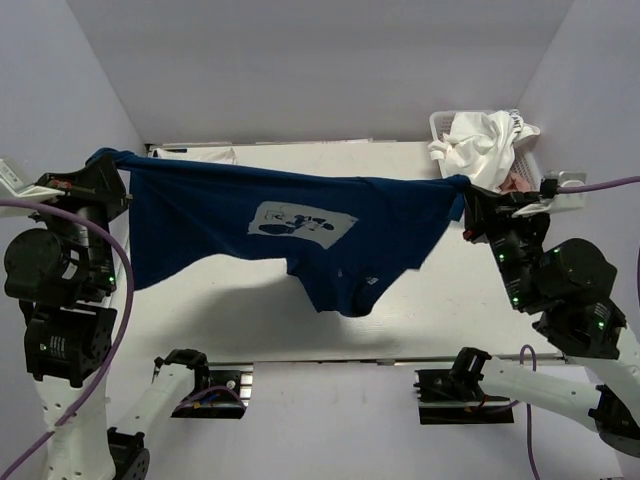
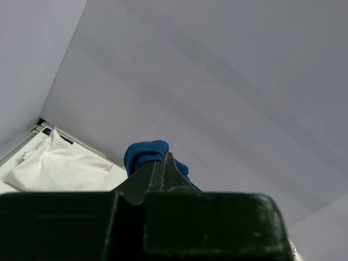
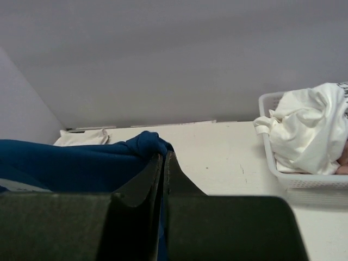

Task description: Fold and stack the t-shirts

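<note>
The navy blue t-shirt (image 1: 300,235) is stretched in the air above the counter (image 1: 420,310), with its long axis running left to right, roughly parallel to the far edge. The left pincer (image 1: 110,165) is clenched on one bunched corner and the right pincer (image 1: 468,192) is clamped on the opposite one. The held edge is pulled taut between them, and the rest sags down toward the near side. The white cartoon print (image 1: 300,220) faces up, and I can't make out which end is the collar.

By my count there is one navy tee and one white t-shirt (image 1: 195,154) lying flat at the far left corner of the counter. A crumpled white heap (image 1: 482,142) sits in the single white mesh basket (image 1: 437,120) at the far right corner (one garment or more, I can't tell). A sliver of dusty pink fabric (image 1: 516,183) shows just beneath the heap.
</note>
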### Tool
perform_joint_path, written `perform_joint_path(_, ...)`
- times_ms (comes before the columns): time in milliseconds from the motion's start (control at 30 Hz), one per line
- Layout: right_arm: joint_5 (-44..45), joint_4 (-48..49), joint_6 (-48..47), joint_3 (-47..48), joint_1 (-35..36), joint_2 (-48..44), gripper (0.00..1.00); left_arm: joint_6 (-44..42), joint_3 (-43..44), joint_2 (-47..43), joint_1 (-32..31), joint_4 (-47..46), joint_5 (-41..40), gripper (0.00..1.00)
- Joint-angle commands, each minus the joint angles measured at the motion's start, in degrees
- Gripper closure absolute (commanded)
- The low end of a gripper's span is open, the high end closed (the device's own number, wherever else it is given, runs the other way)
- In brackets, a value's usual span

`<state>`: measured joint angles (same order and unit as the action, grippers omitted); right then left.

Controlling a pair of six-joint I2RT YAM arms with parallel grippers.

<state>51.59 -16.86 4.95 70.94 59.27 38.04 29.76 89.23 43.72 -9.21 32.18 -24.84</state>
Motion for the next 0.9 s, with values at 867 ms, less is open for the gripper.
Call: perform_joint_path(867, 6.7, 65.4, -52.6, 3.4, -0.7, 14.2, 1.00, 5.2, 1.0, 5.7, 1.2, -0.6, 15.1, 1.00)
